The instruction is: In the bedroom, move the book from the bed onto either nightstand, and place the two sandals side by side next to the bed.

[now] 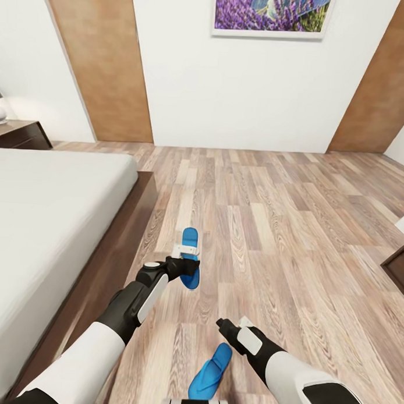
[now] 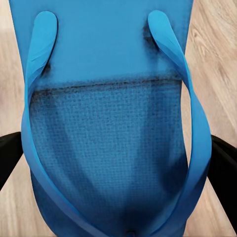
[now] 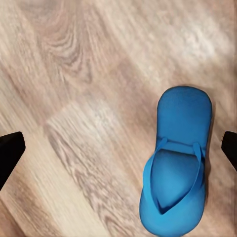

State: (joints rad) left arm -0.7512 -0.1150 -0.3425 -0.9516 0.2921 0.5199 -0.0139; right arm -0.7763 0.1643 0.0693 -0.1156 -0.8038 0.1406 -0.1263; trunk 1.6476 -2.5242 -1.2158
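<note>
Our left gripper clasps one sandal; our right gripper hangs spread above the other sandal.

Wood-plank floor, brown: one blue sandal held above it near centre, beside the bed at 9 o'clock; second blue sandal at 6 o'clock, well apart from the first; nightstand at 10 o'clock
</note>
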